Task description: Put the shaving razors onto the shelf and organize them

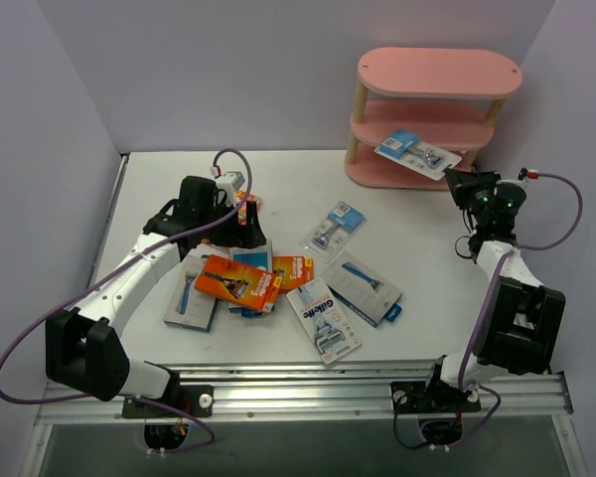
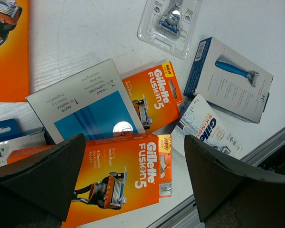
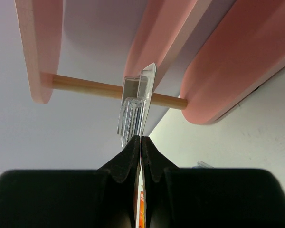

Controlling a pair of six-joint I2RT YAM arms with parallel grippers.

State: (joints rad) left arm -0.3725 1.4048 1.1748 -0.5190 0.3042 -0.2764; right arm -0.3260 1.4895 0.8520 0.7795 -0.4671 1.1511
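The pink three-tier shelf (image 1: pixel 437 72) stands at the back right. My right gripper (image 1: pixel 457 179) is shut on the edge of a clear blister razor pack (image 1: pixel 417 151), holding it at the front of the lower tiers. In the right wrist view the pack (image 3: pixel 135 107) stands edge-on above the shut gripper (image 3: pixel 141 140), pink boards (image 3: pixel 228 71) behind. My left gripper (image 1: pixel 240 217) hangs open over the pile of razor packs. Between its fingers (image 2: pixel 47 175) lies an orange Fusion5 box (image 2: pixel 118 175), untouched. A second orange box (image 2: pixel 154 99) and a blue-grey box (image 2: pixel 83 111) lie beyond.
More packs lie loose on the table: a blister card (image 1: pixel 335 227), a blue-grey box picturing a razor (image 1: pixel 363 286), a white Gillette pack (image 1: pixel 323 318) and a box at the left (image 1: pixel 191 298). The metal rail (image 1: pixel 308 383) runs along the near edge.
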